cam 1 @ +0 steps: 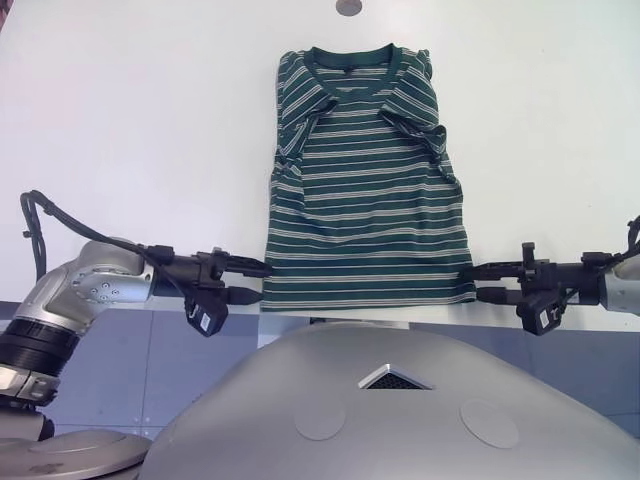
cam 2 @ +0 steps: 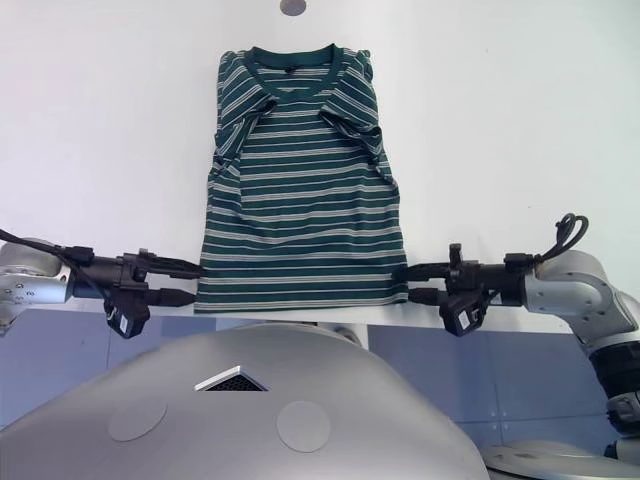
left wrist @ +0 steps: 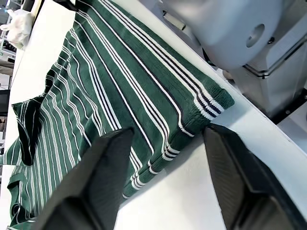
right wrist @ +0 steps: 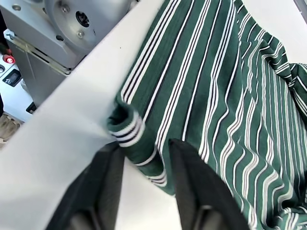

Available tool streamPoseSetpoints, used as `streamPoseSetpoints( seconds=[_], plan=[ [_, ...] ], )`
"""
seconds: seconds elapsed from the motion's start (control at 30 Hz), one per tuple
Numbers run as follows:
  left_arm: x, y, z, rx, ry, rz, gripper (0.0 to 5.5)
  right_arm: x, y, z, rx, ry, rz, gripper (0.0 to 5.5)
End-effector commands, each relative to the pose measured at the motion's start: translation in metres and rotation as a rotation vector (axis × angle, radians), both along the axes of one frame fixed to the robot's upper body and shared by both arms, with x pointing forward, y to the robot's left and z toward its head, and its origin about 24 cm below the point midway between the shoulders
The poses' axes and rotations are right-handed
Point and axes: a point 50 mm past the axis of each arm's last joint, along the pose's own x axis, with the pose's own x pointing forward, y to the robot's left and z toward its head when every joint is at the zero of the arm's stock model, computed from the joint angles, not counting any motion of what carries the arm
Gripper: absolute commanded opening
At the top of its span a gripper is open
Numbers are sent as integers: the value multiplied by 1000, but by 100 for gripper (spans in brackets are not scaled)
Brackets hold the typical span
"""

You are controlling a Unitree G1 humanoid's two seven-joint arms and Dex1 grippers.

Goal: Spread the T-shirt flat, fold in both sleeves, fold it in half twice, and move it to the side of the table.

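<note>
T-shirt (cam 1: 365,200) flat on table (cam 1: 120,130), 2 sleeves folded in.

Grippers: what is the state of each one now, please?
Left gripper: open, astride the T-shirt hem corner.
Right gripper: open, bunched hem corner between its fingers.

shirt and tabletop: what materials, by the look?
T-shirt: soft knit fabric, probably cotton jersey, matte; knit texture shows at the hem, and it creases limply. Table: smooth hard white top, no grain; laminate or painted board, cannot tell which.
</note>
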Motion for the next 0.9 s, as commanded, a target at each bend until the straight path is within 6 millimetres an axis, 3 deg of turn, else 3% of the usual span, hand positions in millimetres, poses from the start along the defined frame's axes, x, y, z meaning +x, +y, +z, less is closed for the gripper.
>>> streamPoseSetpoints(
  seconds=[0.03,0.17,0.33,0.4,0.57,0.7,0.83,0.9],
  plan=[
    [-7,-3,-12,67,44,-14,193,-4,-2,-10,-69,69,4,89],
    [-10,-1,-15,78,60,-16,113,-3,-3,-11,-71,74,-5,4],
    [-13,4,-23,81,112,34,14,-1,-7,-11,-85,81,-16,0],
    [-8,5,-20,57,128,74,4,1,-8,-6,-76,105,-45,0],
    [3,1,12,-46,332,239,4,5,-7,26,-14,383,-204,0],
    [-4,12,51,-24,690,360,4,26,-21,63,6,648,-390,0],
    [11,-1,94,-159,942,418,4,30,-12,89,84,828,-380,0],
    [12,-7,103,-204,1006,422,4,30,-15,97,79,886,-378,0]
  ],
)
